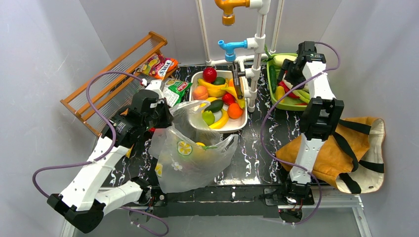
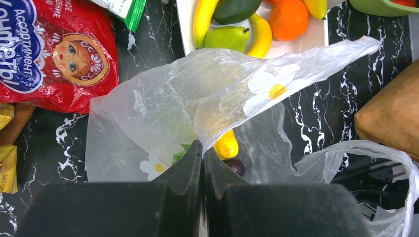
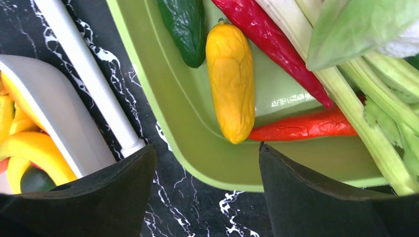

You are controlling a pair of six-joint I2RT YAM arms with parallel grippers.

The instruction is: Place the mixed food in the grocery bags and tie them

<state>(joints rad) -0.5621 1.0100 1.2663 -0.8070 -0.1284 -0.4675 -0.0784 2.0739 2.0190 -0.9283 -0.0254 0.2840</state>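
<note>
The clear plastic grocery bag (image 1: pixel 190 158) printed with lemon slices and white flowers lies at the table's middle. My left gripper (image 1: pixel 168 117) is shut on its film edge (image 2: pixel 197 94), the jaws pinching plastic at the left gripper (image 2: pixel 203 148). Inside the bag show a yellow toy fruit (image 2: pixel 226 144) and a dark item (image 2: pixel 234 167). My right gripper (image 1: pixel 290 78) hangs open over the near rim of the green tray (image 3: pixel 212 168), with nothing between the jaws of the right gripper (image 3: pixel 207 148). Just beyond lie a yellow vegetable (image 3: pixel 230 79) and red chillies (image 3: pixel 301 127). The tan tote (image 1: pixel 346 153) lies flat at the right.
A white tray (image 1: pixel 193 84) of toy fruit sits behind the bag. Snack packets (image 1: pixel 160 66) and a red packet (image 2: pixel 54 54) lie at the left beside a wooden rack (image 1: pixel 113 79). A white pipe stand (image 1: pixel 256 59) with taps rises between the two trays.
</note>
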